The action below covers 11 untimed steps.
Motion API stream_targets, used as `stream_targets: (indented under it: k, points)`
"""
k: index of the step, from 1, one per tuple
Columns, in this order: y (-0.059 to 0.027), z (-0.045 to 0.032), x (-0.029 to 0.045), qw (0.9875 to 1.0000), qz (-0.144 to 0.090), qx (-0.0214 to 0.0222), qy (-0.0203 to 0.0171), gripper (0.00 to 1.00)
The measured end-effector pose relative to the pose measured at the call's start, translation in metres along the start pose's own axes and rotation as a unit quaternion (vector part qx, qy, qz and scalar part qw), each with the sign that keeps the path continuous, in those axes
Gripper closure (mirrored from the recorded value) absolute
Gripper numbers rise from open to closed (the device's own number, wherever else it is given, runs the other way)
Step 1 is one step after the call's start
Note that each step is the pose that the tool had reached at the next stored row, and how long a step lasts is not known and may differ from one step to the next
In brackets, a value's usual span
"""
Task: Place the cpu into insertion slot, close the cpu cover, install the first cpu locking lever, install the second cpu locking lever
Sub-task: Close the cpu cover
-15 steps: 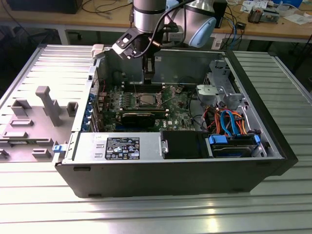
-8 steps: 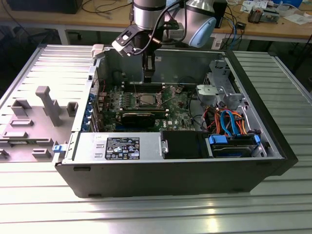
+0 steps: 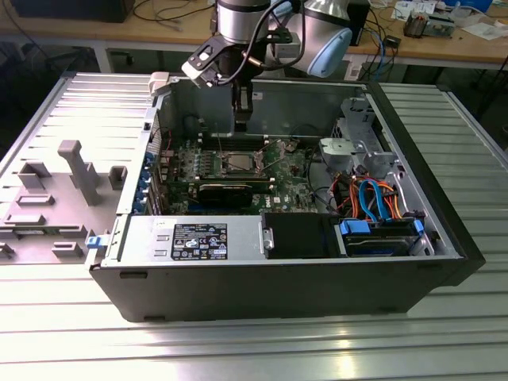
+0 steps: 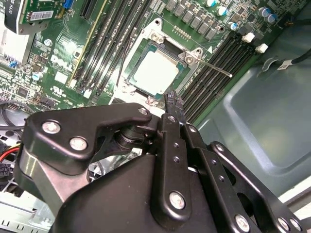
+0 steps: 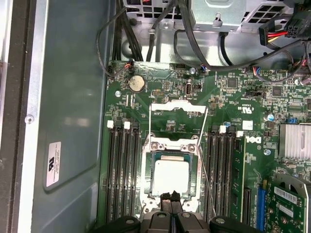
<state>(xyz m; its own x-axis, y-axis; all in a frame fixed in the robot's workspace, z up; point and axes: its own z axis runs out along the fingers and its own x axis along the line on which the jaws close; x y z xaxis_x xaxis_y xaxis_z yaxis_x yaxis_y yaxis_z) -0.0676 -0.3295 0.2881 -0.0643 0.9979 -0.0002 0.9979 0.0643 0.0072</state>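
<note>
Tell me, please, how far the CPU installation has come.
Done: the cpu lies in the insertion slot. In hand: the gripper, shut and empty, hangs by the slot's edge. Left: the cpu cover looks raised beside the slot, not closed, and a thin locking lever stands free, unlatched.

One cpu (image 5: pixel 170 177), one insertion slot (image 5: pixel 195 167), one cpu cover (image 5: pixel 177 104).
</note>
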Motion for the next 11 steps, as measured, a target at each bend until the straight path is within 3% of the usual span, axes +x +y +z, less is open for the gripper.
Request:
stream_targets:
  k: [11]
  points:
    - [0.0, 0.0, 0.0, 1.0, 0.0, -0.0006, 0.0049, 0.89]
